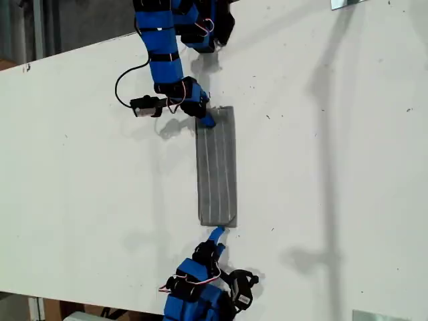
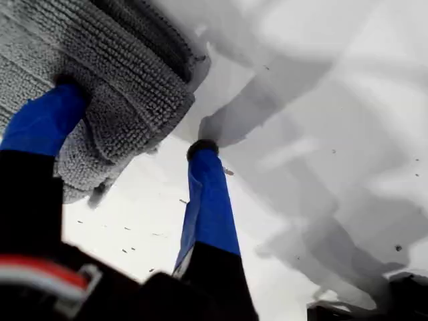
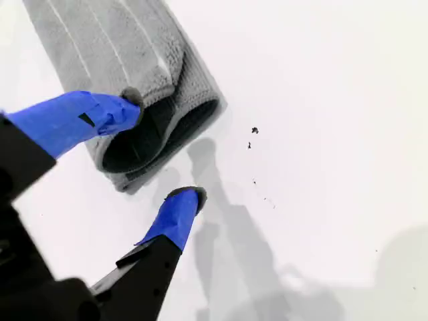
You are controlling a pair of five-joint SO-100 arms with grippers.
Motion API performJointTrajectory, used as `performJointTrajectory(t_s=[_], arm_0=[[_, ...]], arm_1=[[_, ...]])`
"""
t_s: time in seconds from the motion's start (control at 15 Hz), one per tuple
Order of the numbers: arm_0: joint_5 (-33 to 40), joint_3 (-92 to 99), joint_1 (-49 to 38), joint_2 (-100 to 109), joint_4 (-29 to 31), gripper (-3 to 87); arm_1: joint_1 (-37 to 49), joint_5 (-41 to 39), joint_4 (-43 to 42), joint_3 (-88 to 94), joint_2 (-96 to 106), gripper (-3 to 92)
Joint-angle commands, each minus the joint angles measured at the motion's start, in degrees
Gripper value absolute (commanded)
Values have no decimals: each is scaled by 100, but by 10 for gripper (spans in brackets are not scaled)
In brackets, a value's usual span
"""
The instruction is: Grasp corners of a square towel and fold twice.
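Two grippers: both with fingers spread apart.
Towel [image 1: 217, 167]: folded strip on the table [image 1: 334, 167], mostly cut off in both wrist views.
My first gripper [image 2: 134, 120]: one finger presses a corner [image 2: 160, 100].
My second gripper [image 3: 160, 147]: straddles the towel's looped end; inner layers shadowed.

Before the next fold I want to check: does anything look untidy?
Yes. In the second wrist view the towel's end gapes open at my second gripper, so its layers are not flat. In the exterior view it lies straight.

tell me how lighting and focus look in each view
Exterior view: even light, soft arm shadows on the table, towel sharp. First wrist view: broad grey shadows cross the table, nearby gripper body dark and blurred. Second wrist view: bright, towel stripes crisp, faint shadows under the fingers.
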Motion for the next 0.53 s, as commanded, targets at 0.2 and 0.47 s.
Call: performJointTrajectory(t_s=[0.2,0.47], arm_0=[[1116,615,-2092,334,-9,235],[1538,1187,-3190,360,-114,229]], arm_1=[[-879,1257,-360,325,281,288],[-1644,1925,-870,439,352,79]])
